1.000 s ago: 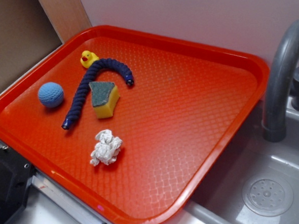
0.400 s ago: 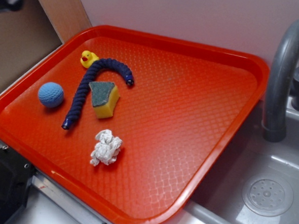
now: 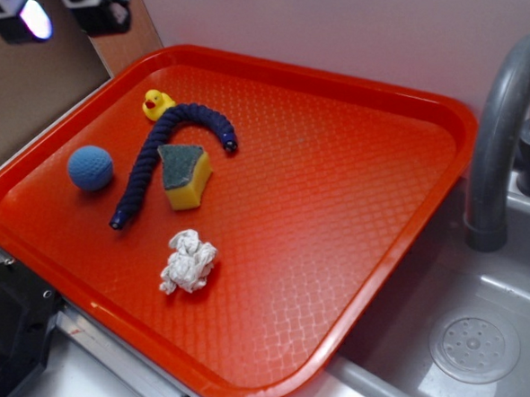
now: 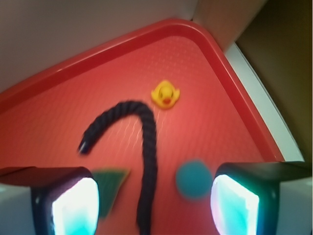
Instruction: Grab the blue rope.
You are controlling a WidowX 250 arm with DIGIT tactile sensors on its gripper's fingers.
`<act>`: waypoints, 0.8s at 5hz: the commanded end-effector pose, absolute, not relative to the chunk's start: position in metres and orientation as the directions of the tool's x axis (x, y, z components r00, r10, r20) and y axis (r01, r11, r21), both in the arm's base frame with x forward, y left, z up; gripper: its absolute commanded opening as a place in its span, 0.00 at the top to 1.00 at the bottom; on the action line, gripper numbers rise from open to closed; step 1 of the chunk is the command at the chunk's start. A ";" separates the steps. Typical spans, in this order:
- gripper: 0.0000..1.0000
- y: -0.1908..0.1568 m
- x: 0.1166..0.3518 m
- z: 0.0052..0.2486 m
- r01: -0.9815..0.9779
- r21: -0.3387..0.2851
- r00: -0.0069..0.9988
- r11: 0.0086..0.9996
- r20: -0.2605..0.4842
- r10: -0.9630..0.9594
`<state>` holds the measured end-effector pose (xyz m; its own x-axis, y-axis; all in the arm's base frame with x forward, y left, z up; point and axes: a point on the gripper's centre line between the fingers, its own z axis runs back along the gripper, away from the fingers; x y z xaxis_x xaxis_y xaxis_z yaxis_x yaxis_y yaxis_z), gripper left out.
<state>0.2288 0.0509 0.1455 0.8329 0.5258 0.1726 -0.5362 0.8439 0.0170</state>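
Observation:
The blue rope [image 3: 159, 151] lies on the red tray [image 3: 337, 203], bent like a cane, between the light-blue ball and the sponge. In the wrist view the rope [image 4: 146, 161] runs down the middle between my fingers. My gripper [image 3: 56, 13] is open and empty, high above the tray's far left corner, only partly in the exterior view. In the wrist view the gripper [image 4: 154, 203] is spread wide, with glowing pads [image 4: 76, 208] on both sides.
A light-blue ball [image 3: 90, 167], a yellow duck [image 3: 157, 102], a green-and-yellow sponge [image 3: 185, 175] and a crumpled white paper [image 3: 188, 262] lie on the tray. A grey faucet [image 3: 499, 130] and sink [image 3: 472, 339] are at the right. A wall stands behind.
My gripper has come into the exterior view at the top left, above the tray's corner. The things on the tray have not moved.

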 end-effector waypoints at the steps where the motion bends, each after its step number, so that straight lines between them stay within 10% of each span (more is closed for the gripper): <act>1: 0.00 0.074 0.255 0.099 -0.476 0.003 0.862 0.879 0.200 0.466; 4: 0.00 0.062 0.250 0.040 -0.400 0.022 0.913 0.916 0.099 0.396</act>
<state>0.2476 0.0553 0.0319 0.9172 0.3926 0.0675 -0.3950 0.9183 0.0260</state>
